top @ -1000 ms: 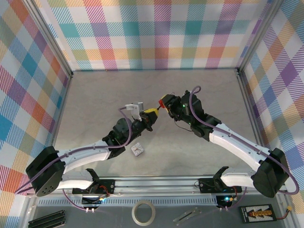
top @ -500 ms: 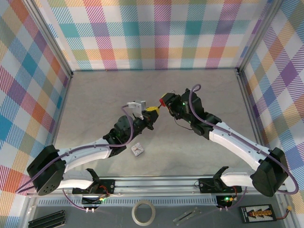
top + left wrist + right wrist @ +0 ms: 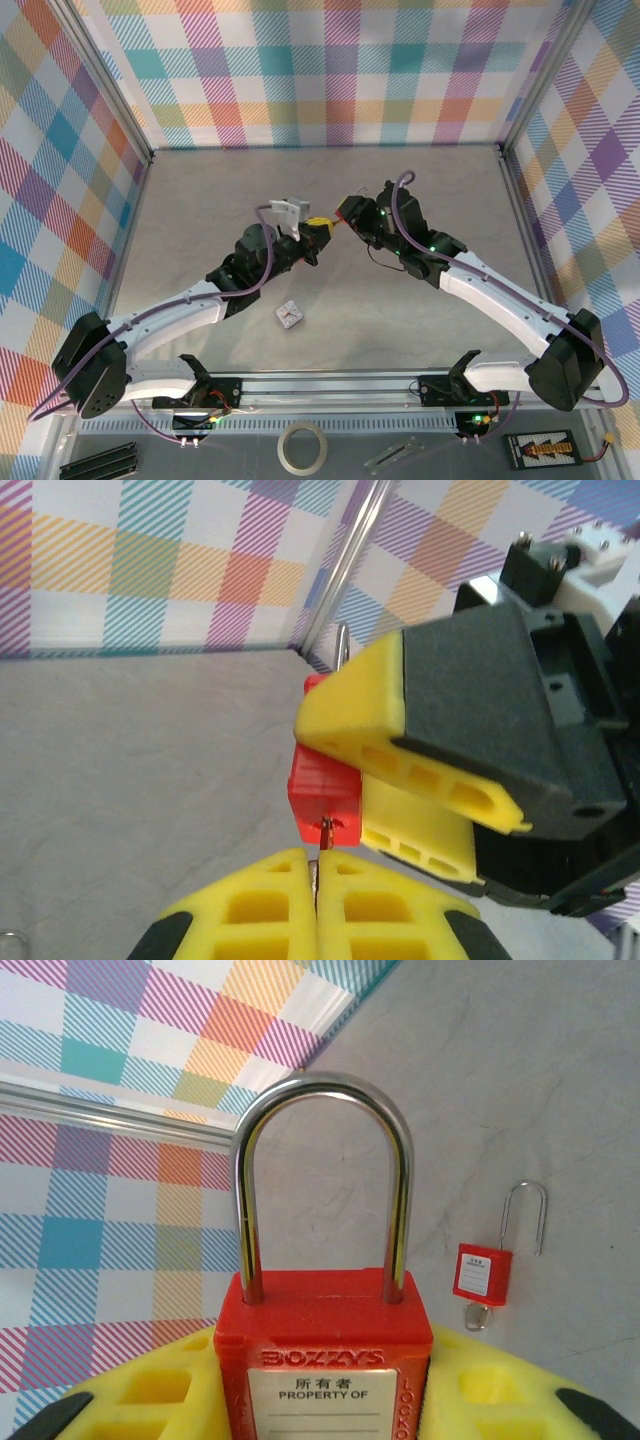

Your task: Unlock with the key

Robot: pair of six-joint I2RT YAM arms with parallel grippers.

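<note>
A: Which step are you on?
B: Insertion, I'd say. Your left gripper (image 3: 318,872) pinches the key (image 3: 326,827), its tip at the base of the red padlock (image 3: 325,1365), which your right gripper (image 3: 346,212) clamps. The shackle (image 3: 325,1085) is closed.
A: Next?
B: Line it up, push it home, then turn.

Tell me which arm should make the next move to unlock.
Left. The left gripper is shut on the key, its tip at the underside of the red padlock, which the right gripper clamps by the body.
</note>
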